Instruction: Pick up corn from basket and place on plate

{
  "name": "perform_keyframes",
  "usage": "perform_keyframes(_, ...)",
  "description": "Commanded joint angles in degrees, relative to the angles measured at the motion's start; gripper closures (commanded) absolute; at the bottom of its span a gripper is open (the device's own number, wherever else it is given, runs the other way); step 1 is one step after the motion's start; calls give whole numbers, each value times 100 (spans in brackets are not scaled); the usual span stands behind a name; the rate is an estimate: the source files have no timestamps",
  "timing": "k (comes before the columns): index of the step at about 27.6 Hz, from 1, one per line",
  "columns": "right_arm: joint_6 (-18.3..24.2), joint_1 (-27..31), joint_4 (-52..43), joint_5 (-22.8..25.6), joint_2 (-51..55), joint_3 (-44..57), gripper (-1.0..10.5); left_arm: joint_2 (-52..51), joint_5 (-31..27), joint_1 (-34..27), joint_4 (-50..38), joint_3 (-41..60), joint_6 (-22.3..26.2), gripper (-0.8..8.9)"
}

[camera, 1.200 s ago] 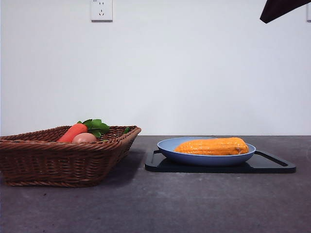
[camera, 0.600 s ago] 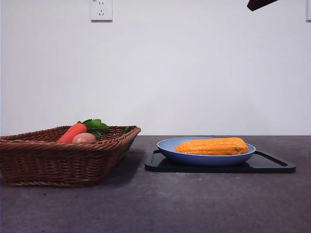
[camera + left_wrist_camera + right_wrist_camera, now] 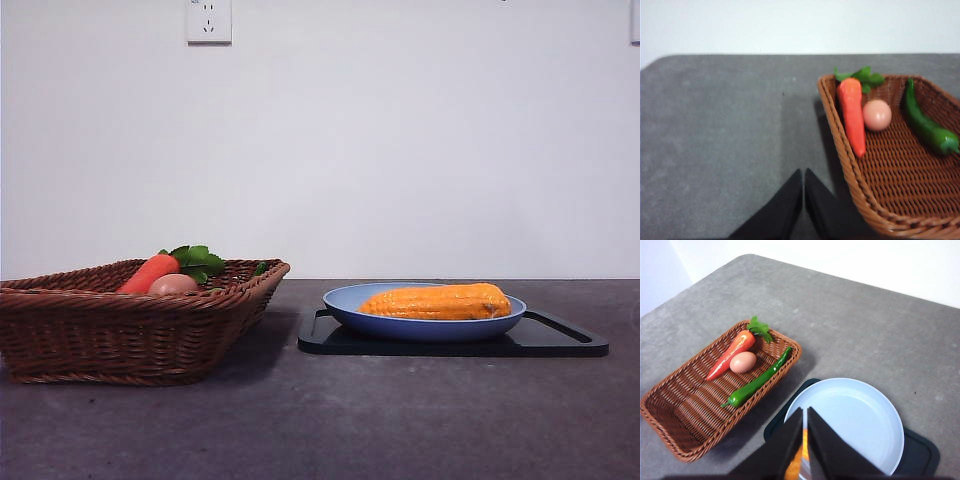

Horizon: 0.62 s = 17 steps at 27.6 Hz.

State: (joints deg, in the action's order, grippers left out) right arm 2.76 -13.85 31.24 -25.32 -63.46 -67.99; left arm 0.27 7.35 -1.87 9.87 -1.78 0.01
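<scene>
Lying lengthwise in the plate (image 3: pixel 345 303), a smooth matte blue round with a raised rim: the corn (image 3: pixel 437 301), a long orange-yellow cob with ribbed rows of kernels and tapered ends, nearly spanning the plate's width. Sitting under the plate, a flat black tray (image 3: pixel 565 338) with rounded corners, its edge showing beyond the plate on both sides. Standing close beside the tray across a narrow strip of bare grey table (image 3: pixel 320 420), the basket (image 3: pixel 120 325), shallow brown wicker with slanted sides and a braided rim, holding a glossy carrot (image 3: pixel 148 272) with green leaves, a pale egg (image 3: pixel 174 284) touching it, and a long green pepper (image 3: pixel 756 382).

Hanging high above the plate with jaws pressed together, nothing between them: the right gripper (image 3: pixel 805 432). Hovering over open table just beside the basket's rim, jaws likewise closed and empty: the left gripper (image 3: pixel 803 187).
</scene>
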Motion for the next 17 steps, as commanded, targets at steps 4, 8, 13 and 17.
perform_keyframes(4,28,-22,-245,-13,-50,-59,945,-9,-2,-11,24,162,-94,806)
perform_keyframes(8,28,-20,-254,-11,-50,-59,945,-11,-7,-11,24,162,-94,806)
perform_keyframes(13,28,-20,-254,-11,-50,-59,945,-11,-7,-11,24,162,-94,806)
perform_keyframes(17,28,-20,-254,-11,-50,-59,945,-11,-7,-11,24,162,-94,806)
